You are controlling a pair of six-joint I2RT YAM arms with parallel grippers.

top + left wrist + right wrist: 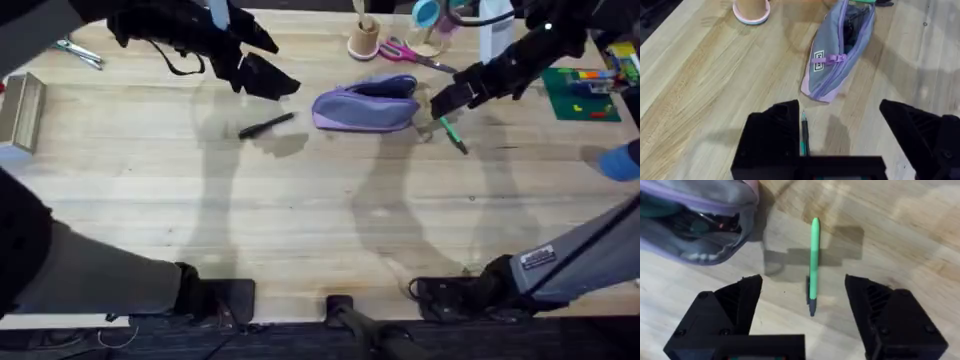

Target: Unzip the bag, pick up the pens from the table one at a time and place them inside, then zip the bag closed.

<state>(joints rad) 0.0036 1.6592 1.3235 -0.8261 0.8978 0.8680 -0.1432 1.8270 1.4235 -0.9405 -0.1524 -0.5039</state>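
Note:
The lavender bag (365,103) lies at the table's (320,220) far middle, its zipper open; dark items show inside it (852,25) (695,225). A black pen (266,125) lies left of the bag, seen beside my left finger (804,132). The green pen (452,133) lies right of the bag. My left gripper (265,80) hovers open above the black pen, holding nothing (840,132). My right gripper (450,100) hangs open just over the green pen (813,262), which lies between its fingers (805,310) untouched.
A wooden cup (365,38) on a pink base (751,10) and pink-handled scissors (405,52) sit behind the bag. A green mat (585,95) lies far right, a metal tray (22,108) far left. The near half of the table is bare wood.

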